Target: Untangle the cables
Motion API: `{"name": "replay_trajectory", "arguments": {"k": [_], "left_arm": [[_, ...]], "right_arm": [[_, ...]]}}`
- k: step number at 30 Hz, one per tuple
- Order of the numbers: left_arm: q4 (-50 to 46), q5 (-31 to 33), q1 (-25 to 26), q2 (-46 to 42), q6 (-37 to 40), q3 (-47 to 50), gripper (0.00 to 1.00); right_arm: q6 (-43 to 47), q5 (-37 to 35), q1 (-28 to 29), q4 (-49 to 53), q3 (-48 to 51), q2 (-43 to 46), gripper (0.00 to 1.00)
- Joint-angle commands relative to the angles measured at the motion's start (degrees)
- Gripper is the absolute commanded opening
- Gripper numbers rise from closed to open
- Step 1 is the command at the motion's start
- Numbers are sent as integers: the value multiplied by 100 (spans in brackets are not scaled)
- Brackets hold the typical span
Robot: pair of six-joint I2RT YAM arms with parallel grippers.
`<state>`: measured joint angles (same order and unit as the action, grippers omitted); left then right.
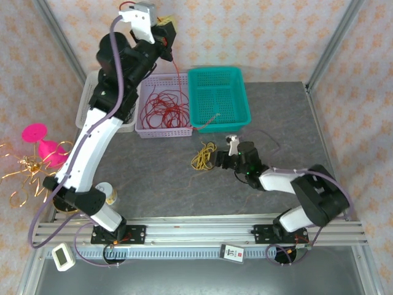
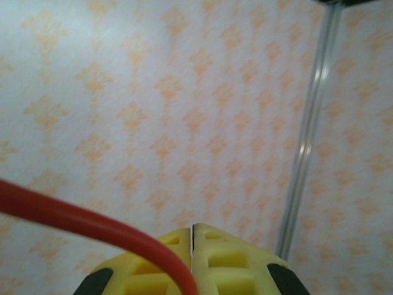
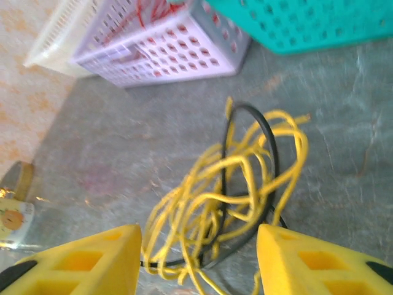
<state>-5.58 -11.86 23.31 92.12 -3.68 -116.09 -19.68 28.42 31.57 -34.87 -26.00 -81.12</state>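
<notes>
Right wrist view: jaws wide, yellow cable (image 3: 209,184) dead ahead

The right gripper (image 3: 199,246) stands with its jaws spread wide and nothing between them. The yellow cable lies as a loose knot of loops on the table (image 3: 92,153), just ahead of the fingertips and centred on the gap. Its near loops reach back between the two pads. A black wire (image 3: 271,153) arcs through the far side of the knot, towards the right-hand finger. The frame is blurred, so I cannot tell whether it threads the yellow loops or merely lies over them.

In the top external view the left gripper (image 1: 166,31) is raised high with its jaws closed. In its own wrist view the pads meet at a thin seam and the red cable (image 2: 92,220) runs down into that seam, so it appears pinched there. Below those jaws the red strand drops into the lavender basket (image 1: 164,133), where the rest of the red loops lie. The red and yellow cables look well apart.

For the right arm's step, I judge the good grip to be a few yellow strands only, taken at the near edge of the knot, away from the black wire. Closing on the whole heap would likely tighten it and drag the black wire along. A low, level approach with the pads either side of one outer loop, then a slow lift, should let the loops fall open
</notes>
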Motion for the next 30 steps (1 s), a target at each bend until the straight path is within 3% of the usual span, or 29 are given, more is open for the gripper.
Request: {"name": "replay_trajectory", "arguments": {"k": [1,10,30], "left_arm": [[496,451,-140,221,193,375,0],[695,496,-526,952,-8,565,0],[489,343,-1257,752,-94,859,0]], "right_arm": [[118,-321,7,841,-83,600,54],[185,-986,11,1742,239,1831,57],[140,-1146,7,1744,64,1371,58]]}}
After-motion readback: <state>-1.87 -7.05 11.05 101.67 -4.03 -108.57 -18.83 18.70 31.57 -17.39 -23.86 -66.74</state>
